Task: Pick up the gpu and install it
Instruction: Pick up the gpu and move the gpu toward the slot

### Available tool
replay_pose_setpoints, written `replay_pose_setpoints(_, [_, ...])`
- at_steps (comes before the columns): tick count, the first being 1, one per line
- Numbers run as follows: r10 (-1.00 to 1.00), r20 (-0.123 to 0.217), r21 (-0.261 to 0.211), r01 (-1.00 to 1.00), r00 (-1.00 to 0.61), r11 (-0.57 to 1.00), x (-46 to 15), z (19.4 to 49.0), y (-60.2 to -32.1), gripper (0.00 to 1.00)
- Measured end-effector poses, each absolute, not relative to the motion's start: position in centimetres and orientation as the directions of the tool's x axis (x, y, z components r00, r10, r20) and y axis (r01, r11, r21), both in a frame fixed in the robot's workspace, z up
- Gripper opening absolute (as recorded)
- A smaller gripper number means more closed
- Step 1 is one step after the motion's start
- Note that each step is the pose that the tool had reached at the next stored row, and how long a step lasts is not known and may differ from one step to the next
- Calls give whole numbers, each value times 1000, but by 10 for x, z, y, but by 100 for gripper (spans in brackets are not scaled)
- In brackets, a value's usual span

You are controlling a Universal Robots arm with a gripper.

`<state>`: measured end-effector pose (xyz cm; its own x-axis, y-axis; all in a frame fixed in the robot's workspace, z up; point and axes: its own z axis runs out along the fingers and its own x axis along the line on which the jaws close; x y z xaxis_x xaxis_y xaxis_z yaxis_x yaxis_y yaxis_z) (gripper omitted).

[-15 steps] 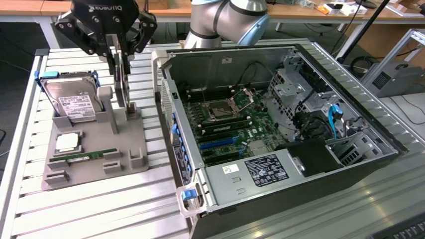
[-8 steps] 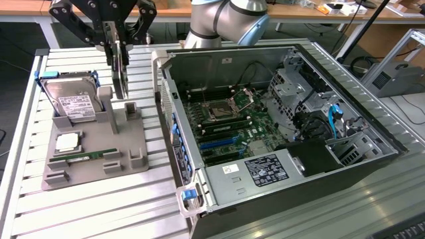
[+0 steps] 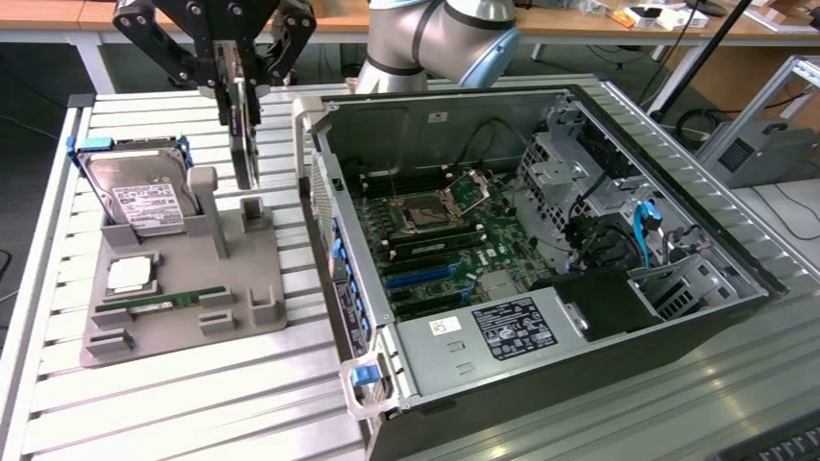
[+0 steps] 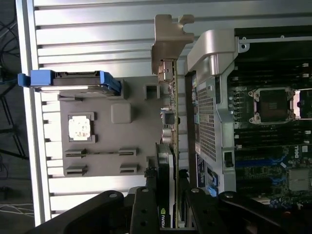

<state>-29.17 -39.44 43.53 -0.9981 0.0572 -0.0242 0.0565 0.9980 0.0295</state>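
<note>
The gpu (image 3: 241, 130) is a thin black card seen edge-on, hanging upright from my gripper (image 3: 238, 84), which is shut on its upper edge. It is held over the back of the grey fixture tray (image 3: 237, 279), to the exterior view's left of the open computer case (image 3: 666, 317). In the wrist view the gpu (image 4: 168, 146) runs away from my gripper (image 4: 168, 207), its silver end bracket (image 4: 168, 41) at the far end, alongside the case's perforated rear panel (image 4: 207, 126). The motherboard (image 3: 443, 240) lies exposed inside, with blue slots (image 3: 417, 279).
On the fixture tray sit a silver hard drive (image 3: 141, 197) in a blue caddy, a processor chip (image 3: 132, 274) and a green memory stick (image 3: 167, 305). Drive cages and cables (image 3: 602, 221) crowd the case's side toward the exterior view's right. Everything rests on a slatted aluminium table (image 3: 192, 403).
</note>
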Motion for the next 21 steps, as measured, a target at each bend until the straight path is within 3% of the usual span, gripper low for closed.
replay_pose_setpoints(21, [57, -24, 30, 56, -998, 998, -184, 435, -395, 27])
